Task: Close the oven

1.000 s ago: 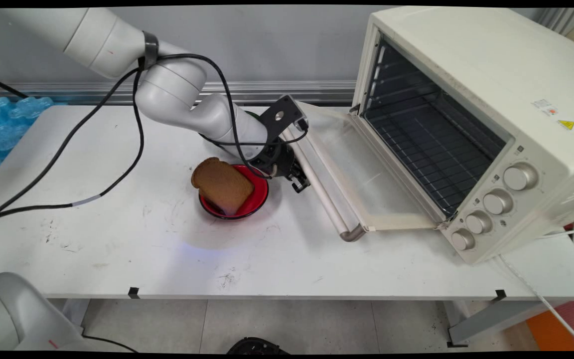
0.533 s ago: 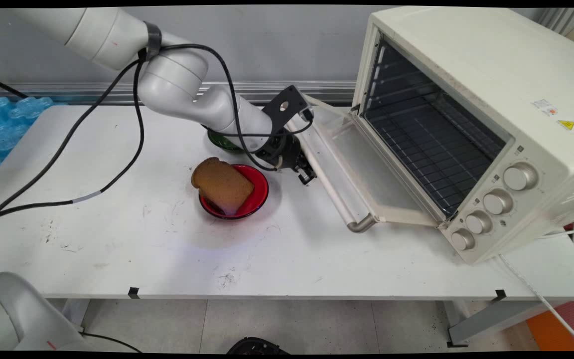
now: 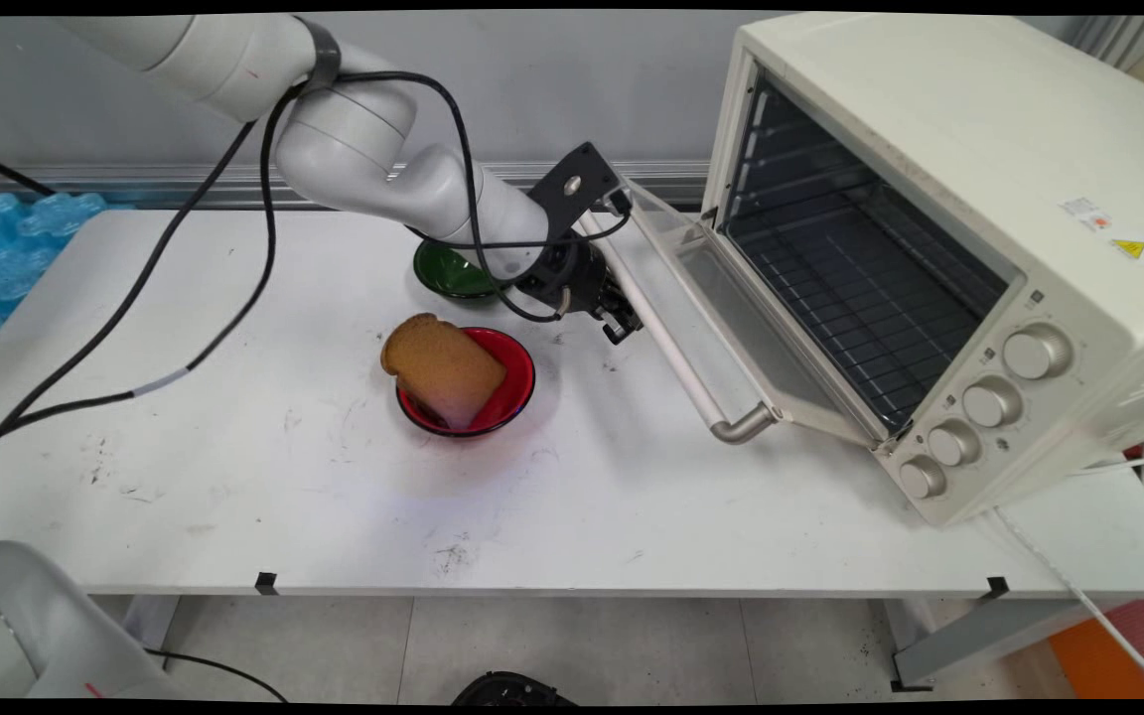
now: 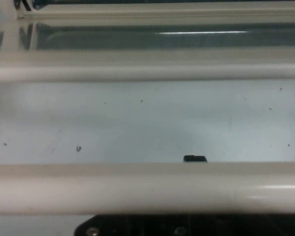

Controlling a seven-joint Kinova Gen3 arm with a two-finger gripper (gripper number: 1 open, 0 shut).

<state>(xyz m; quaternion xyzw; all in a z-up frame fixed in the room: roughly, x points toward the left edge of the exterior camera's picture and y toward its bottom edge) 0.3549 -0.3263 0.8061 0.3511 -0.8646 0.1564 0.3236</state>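
My gripper [image 3: 622, 323] is pressed against the pale bar handle [image 3: 676, 353] of the toaster oven's door [image 3: 741, 318], at the handle's far end. The door stands half raised, tilted between flat and upright. In the hand view the handle [image 4: 147, 189] runs straight across just above the black linkage, with the door's glass [image 4: 147, 118] beyond it. The cream toaster oven [image 3: 929, 149] stands at the right, its dark rack [image 3: 860, 278] bare. Left of the gripper, a red bowl [image 3: 517, 372] holds a brown slice of bread [image 3: 443, 367] leaning on its rim.
A green bowl [image 3: 448, 273] sits behind the arm's wrist, near the table's far side. The white table [image 3: 234, 477] carries scuff marks. Blue plastic packaging [image 3: 6, 248] lies beyond the left edge. The oven's white power cord [image 3: 1078, 586] trails off the front right corner.
The oven door has swung up from nearly flat to half raised. The gripper has moved up and to the right with the handle, uncovering the green bowl.
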